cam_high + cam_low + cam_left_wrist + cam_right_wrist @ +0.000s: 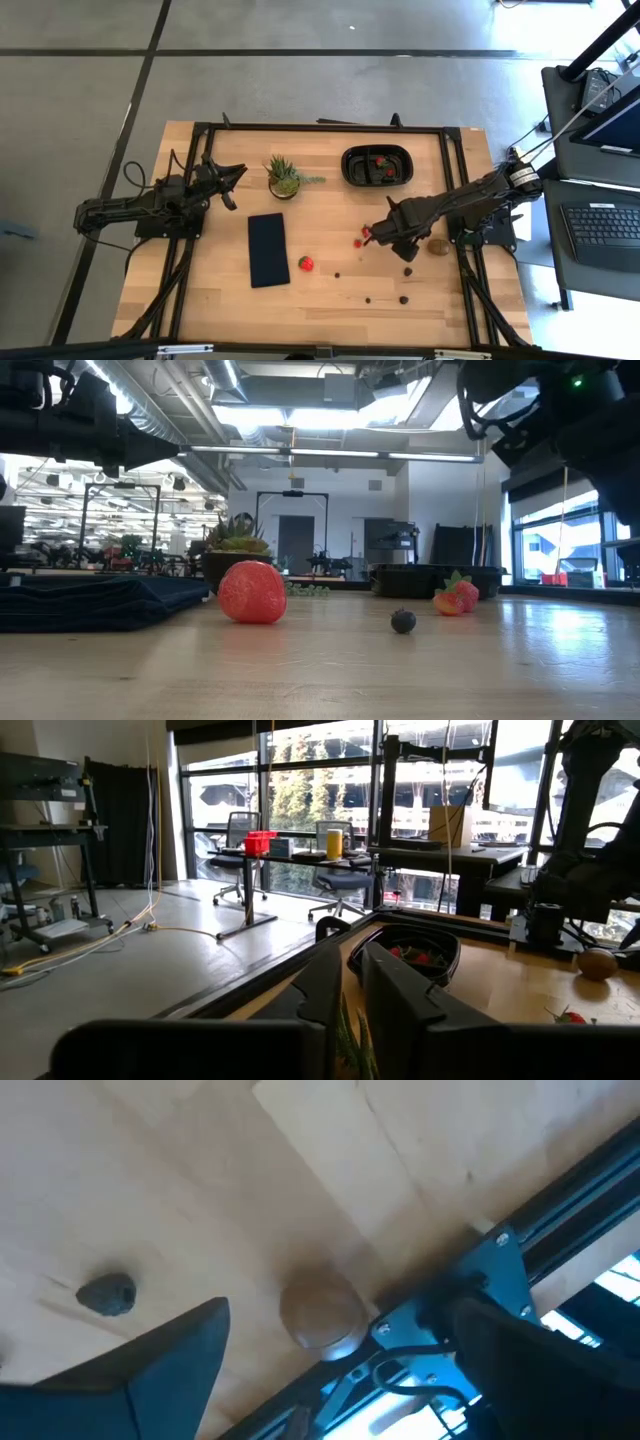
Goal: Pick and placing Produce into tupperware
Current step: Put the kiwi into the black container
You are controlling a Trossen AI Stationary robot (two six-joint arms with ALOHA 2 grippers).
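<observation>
Near the kiwi (322, 1317), right gripper (369, 236) fingers apart; left gripper (232, 176) fingers nearly together

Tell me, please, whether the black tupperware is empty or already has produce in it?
Not empty. The high view shows red strawberry pieces inside the black tupperware, and the left wrist view shows red pieces in it too.
</observation>
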